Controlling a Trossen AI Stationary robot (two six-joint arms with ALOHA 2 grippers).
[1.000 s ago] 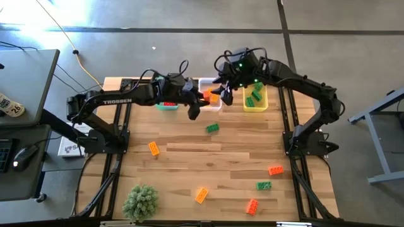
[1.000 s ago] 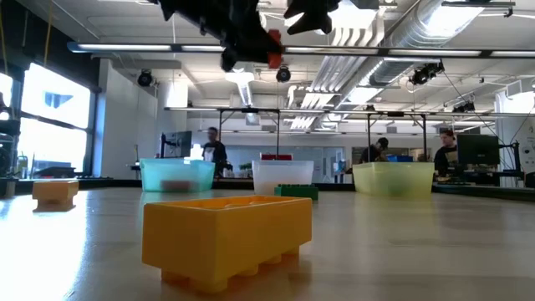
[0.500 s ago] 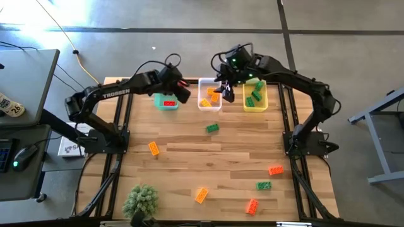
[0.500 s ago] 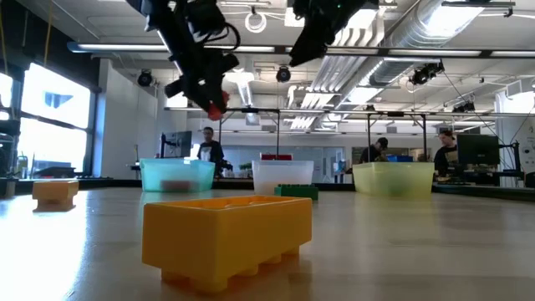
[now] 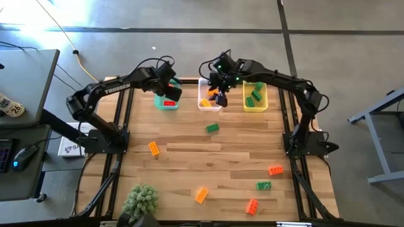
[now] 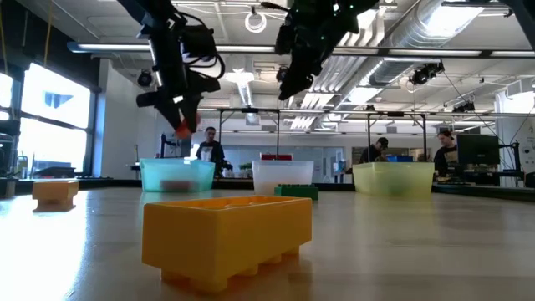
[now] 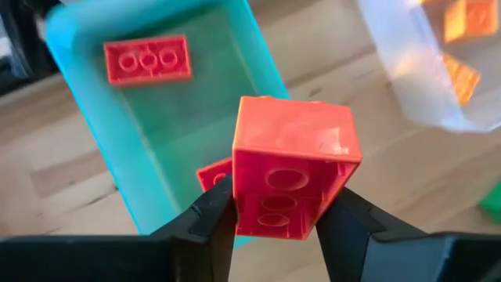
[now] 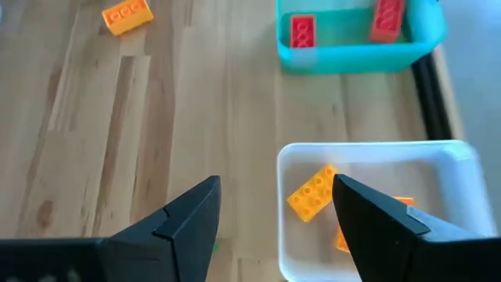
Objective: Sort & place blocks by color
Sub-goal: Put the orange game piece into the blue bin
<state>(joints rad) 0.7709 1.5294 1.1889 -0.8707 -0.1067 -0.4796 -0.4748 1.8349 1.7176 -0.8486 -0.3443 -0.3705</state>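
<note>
The wooden table carried three bins at its far edge, loose blocks scattered nearer. Over the teal bin, where red blocks already lay, my left gripper hung grasping a red-orange block between its fingers. My right gripper hovered above the clear bin with fingers spread, holding nothing, yellow-orange blocks lying inside.

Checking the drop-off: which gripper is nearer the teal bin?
Left. The left gripper holds a red block above the teal bin; the right gripper hangs over the clear bin.
</note>
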